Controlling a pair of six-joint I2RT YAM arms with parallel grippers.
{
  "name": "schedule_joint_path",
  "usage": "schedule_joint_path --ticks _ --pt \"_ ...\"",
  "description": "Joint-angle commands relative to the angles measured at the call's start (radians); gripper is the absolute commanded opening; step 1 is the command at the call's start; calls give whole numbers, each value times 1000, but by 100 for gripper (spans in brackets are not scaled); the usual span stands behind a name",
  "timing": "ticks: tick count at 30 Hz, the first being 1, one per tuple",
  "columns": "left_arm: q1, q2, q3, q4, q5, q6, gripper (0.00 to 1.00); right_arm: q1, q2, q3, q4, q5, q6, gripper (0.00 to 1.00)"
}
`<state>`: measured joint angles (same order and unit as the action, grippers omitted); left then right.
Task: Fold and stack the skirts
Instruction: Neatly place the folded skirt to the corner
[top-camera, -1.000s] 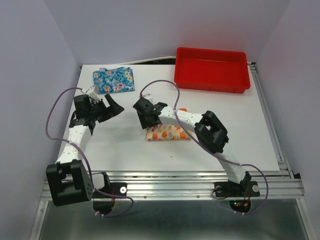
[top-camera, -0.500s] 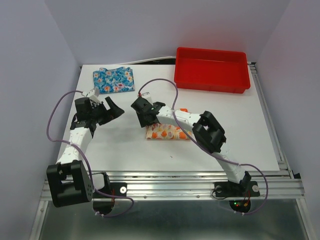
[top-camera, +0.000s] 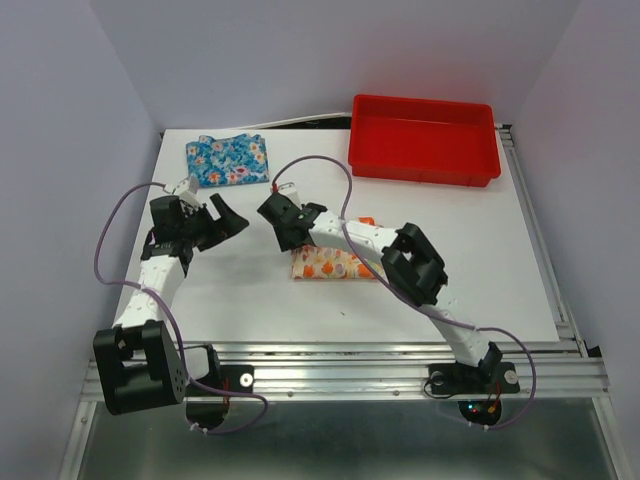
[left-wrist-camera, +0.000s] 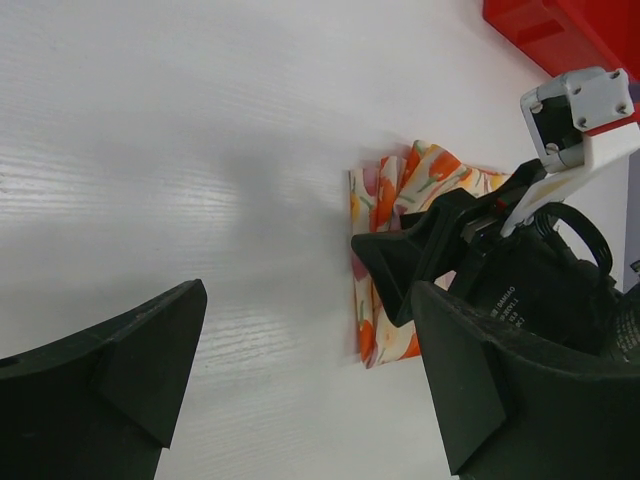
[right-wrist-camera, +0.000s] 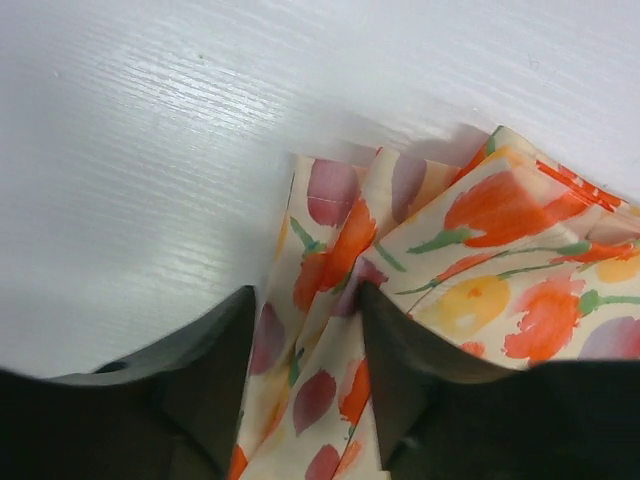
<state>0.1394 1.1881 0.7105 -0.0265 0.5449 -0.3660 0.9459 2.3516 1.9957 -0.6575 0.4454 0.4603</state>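
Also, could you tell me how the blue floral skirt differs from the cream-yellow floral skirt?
The blue floral cloth skirt lies untouched at the white table's far left; the cream-yellow floral cloth skirt lies mid-table, the right tool straddling its edge. The blue has multicoloured flowers, the cream orange and red. The cream's edge is bunched; the blue looks flat. Both are small.

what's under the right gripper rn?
The cream-yellow skirt, lying on the table. A bunched ridge of its cloth runs between the jaws of the right gripper; whether they pinch it is unclear. From above, the right arm hides part of the skirt.
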Motion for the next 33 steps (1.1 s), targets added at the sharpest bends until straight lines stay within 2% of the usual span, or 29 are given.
schedule_joint_path --ticks 1,5,6,9,11,21,26,33 --pt "0 -18 -29 37 -2 -30 95 11 64 46 -5 4 12 44" --pt "-6 22 -48 31 33 -44 93 -13 78 40 -5 -26 18 24" --pt "-7 34 -48 30 44 -42 93 -13 78 40 -5 -36 17 24" --pt "-14 82 -48 31 108 -31 90 -42 71 43 -5 -63 14 7" --pt "-26 100 -49 34 142 -24 89 -67 60 46 -7 -85 18 1" --pt "-190 163 -80 181 138 -114 92 -159 -40 109 18 -313 84 1" --pt "-245 228 -83 298 78 -200 98 -182 -46 147 19 -340 101 1" --pt "-359 312 -103 474 -19 -382 98 -202 -46 169 18 -382 138 1"
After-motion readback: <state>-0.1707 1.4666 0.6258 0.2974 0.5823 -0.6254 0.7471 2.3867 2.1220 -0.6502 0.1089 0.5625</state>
